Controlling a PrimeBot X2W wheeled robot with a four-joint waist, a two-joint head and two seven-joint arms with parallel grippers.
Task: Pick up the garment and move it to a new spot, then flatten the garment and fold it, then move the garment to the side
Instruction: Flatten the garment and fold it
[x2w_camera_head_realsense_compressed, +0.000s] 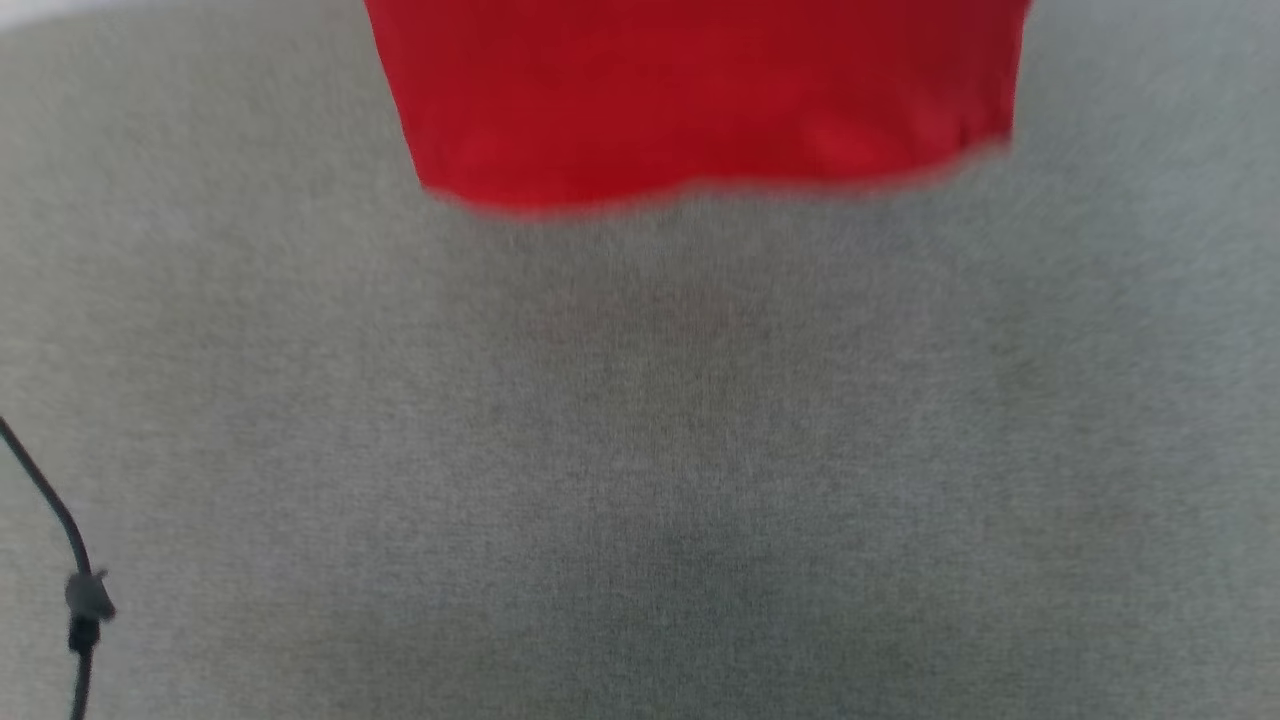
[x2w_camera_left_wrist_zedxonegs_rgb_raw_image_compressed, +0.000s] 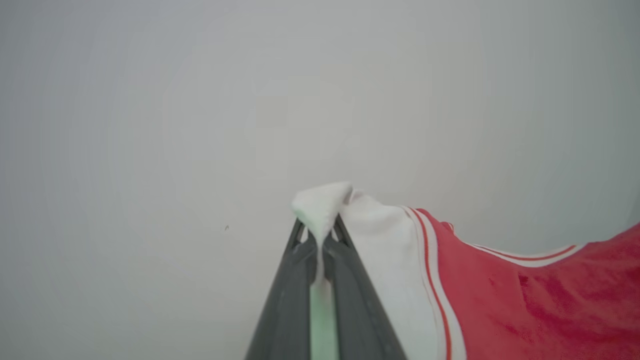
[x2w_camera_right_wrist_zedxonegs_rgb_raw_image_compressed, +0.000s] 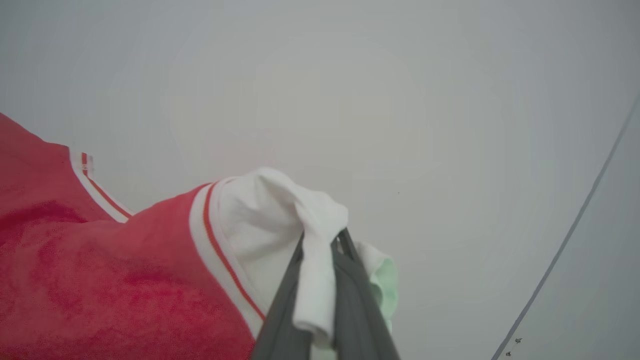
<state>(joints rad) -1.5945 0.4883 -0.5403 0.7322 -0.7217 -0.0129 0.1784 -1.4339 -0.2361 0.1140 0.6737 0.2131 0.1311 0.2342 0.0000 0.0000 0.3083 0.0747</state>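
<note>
The garment (x2w_camera_head_realsense_compressed: 700, 90) is a red jersey whose lower hem hangs at the top of the head view above a grey cloth surface (x2w_camera_head_realsense_compressed: 640, 460). In the left wrist view my left gripper (x2w_camera_left_wrist_zedxonegs_rgb_raw_image_compressed: 320, 235) is shut on a white sleeve end (x2w_camera_left_wrist_zedxonegs_rgb_raw_image_compressed: 322, 202) of the garment (x2w_camera_left_wrist_zedxonegs_rgb_raw_image_compressed: 550, 305), whose red body with red-and-white stripe trim spreads to the right. In the right wrist view my right gripper (x2w_camera_right_wrist_zedxonegs_rgb_raw_image_compressed: 322, 240) is shut on the other white sleeve end (x2w_camera_right_wrist_zedxonegs_rgb_raw_image_compressed: 280, 210), and the garment (x2w_camera_right_wrist_zedxonegs_rgb_raw_image_compressed: 100, 280) drapes to the left. Its numerals and lettering are hidden.
A thin black cable (x2w_camera_head_realsense_compressed: 70, 560) with a small clip runs along the lower left of the head view. Both wrist views look at a plain pale background, and a thin line (x2w_camera_right_wrist_zedxonegs_rgb_raw_image_compressed: 570, 240) crosses the right side of the right wrist view.
</note>
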